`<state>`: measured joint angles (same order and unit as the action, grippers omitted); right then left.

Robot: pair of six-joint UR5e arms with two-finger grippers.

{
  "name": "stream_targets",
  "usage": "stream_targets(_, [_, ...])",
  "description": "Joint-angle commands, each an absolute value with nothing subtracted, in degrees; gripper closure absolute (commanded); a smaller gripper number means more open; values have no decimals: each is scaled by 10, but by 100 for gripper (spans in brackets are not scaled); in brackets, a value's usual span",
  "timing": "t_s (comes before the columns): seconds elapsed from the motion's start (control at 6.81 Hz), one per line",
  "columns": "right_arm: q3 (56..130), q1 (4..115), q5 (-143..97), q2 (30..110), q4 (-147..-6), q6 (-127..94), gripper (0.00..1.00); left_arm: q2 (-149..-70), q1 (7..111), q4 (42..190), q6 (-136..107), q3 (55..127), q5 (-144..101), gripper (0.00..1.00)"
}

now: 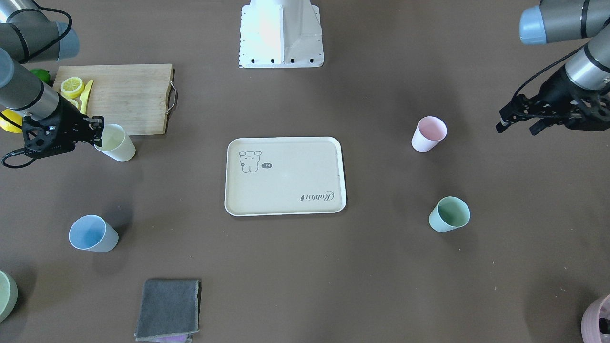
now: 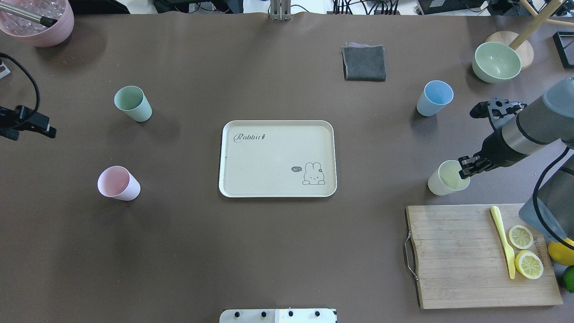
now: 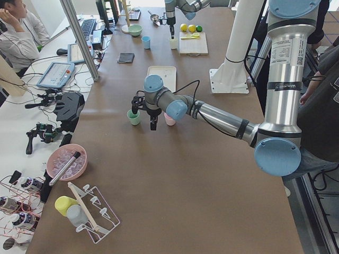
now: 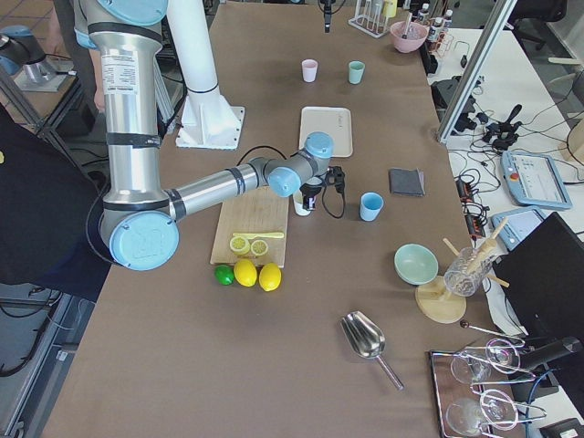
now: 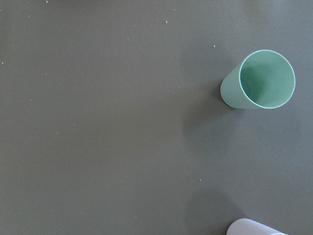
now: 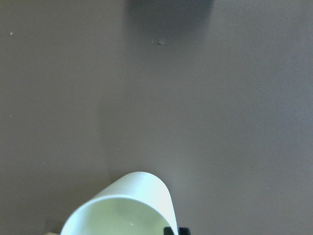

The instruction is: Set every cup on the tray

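right gripper [image 2: 465, 168]: jaws at the rim of the pale yellow cup [image 2: 444, 181], can't tell if clamped. left gripper [image 1: 517, 126]: jaws apart, holding nothing. Overhead, from tray [image 2: 269, 157]: yellow at 3 o'clock, blue cup [image 2: 434, 98] 2, mint cup [image 2: 132, 103] 10, pink cup [image 2: 118, 183] 8. All off the tray.

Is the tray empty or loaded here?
Empty. The tray shows only its print; the yellow cup, blue cup, pink cup and green cup stand on the table outside it.

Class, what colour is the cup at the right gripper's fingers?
Pale yellow. The cup shows best in the overhead exterior view.
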<state>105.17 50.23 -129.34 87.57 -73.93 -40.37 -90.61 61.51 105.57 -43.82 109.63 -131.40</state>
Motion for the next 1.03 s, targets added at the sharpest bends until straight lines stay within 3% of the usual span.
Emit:
stream_targets(0.0, [1048,499,-1301,813,-748,-435,100,-908,538,1056,-468,1105,-1273,11])
stream_targets(0.59, [1003,438,-1275,660,-785,-546,100,-932,464,1061,-490,1088,-1239,26])
stream_targets(0.73, [991,423,-1254,644,-783,-551,100,-940,461,1061,-492,1078,-1239,42])
stream_targets(0.88, [974,412,-1252,623,-783,-568,100,-946,460,1061,-493,1069,-1239,77])
